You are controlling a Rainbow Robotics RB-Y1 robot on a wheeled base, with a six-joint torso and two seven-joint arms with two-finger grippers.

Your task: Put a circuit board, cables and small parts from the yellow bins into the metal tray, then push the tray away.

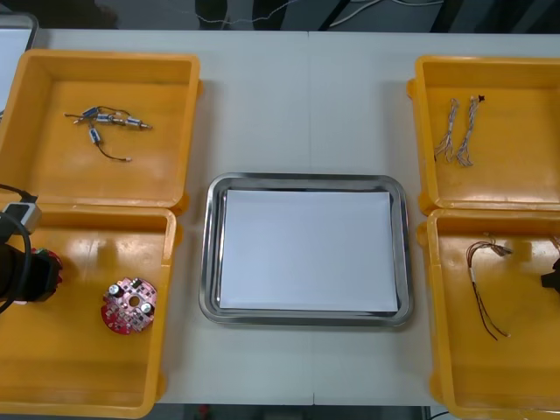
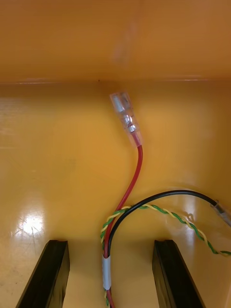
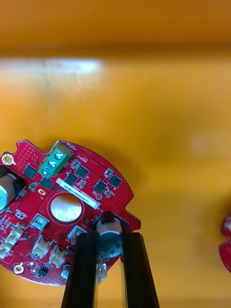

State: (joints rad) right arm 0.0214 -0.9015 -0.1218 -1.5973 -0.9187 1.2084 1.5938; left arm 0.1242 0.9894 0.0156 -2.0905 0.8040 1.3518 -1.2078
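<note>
In the near left yellow bin (image 1: 166,262), with another board nearby, the circuit board (image 1: 129,306) is held by a capacitor in the clenched left gripper (image 3: 109,236), while the released right gripper (image 2: 110,243) straddles a cable (image 2: 137,168), its black and green-yellow strands plain from the right wrist, near a bin wall (image 2: 115,43).

Bright, even light from above. The metal tray (image 1: 208,254) shines at mid-frame; the yellow bin (image 2: 29,224) floor carries a white glare spot.

Left arm (image 1: 22,273) black, grey plug (black cable looped); fingers (image 3: 85,269) flat, black.
</note>
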